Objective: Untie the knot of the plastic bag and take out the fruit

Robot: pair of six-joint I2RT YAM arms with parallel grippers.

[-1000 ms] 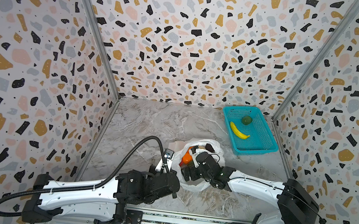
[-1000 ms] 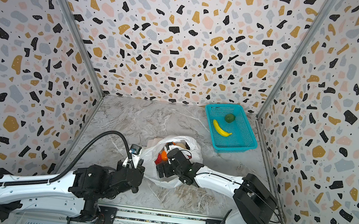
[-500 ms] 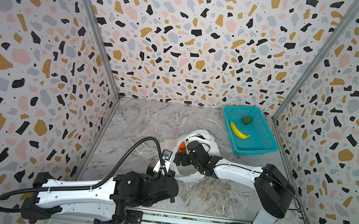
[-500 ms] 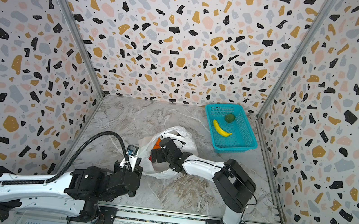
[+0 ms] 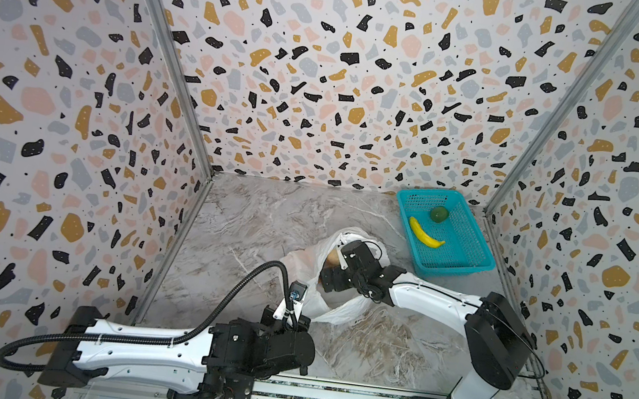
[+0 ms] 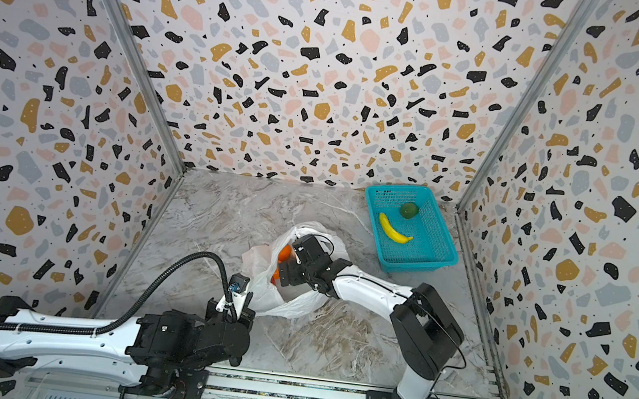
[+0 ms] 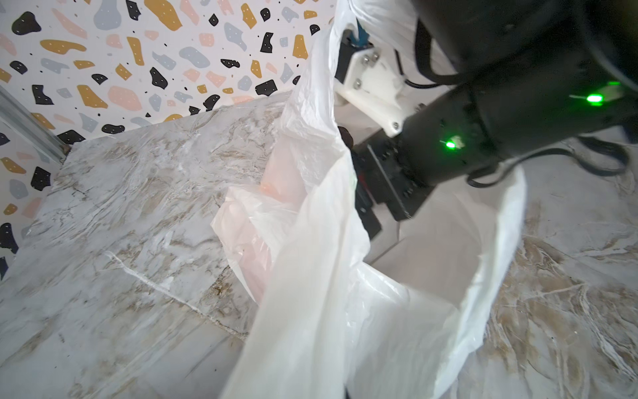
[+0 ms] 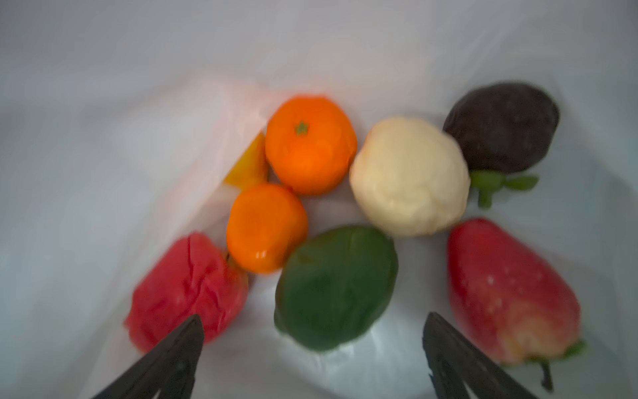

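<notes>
Plastic bag [image 5: 340, 312]: mouth open, knot seemingly undone. Your left end effector [image 5: 304, 319] pinches its rim; your right end effector [image 8: 314, 317] gapes wide above the fruit [image 8: 407, 176], all left to remove.

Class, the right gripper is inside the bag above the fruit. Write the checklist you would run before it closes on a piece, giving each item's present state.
1. Bag mouth open: ok; the right gripper is inside the plastic bag.
2. Rim held: ok; the left gripper looks shut on the bag's rim.
3. Right jaws open: ok, wide apart.
4. Target lined up: ok; the dark green fruit lies between the jaws.
5. Neighbours clear: cannot tell; the red fruit sits close to one fingertip, picture blurred.
6. Basket has room: ok; the teal basket holds only a banana and a green ball.
</notes>
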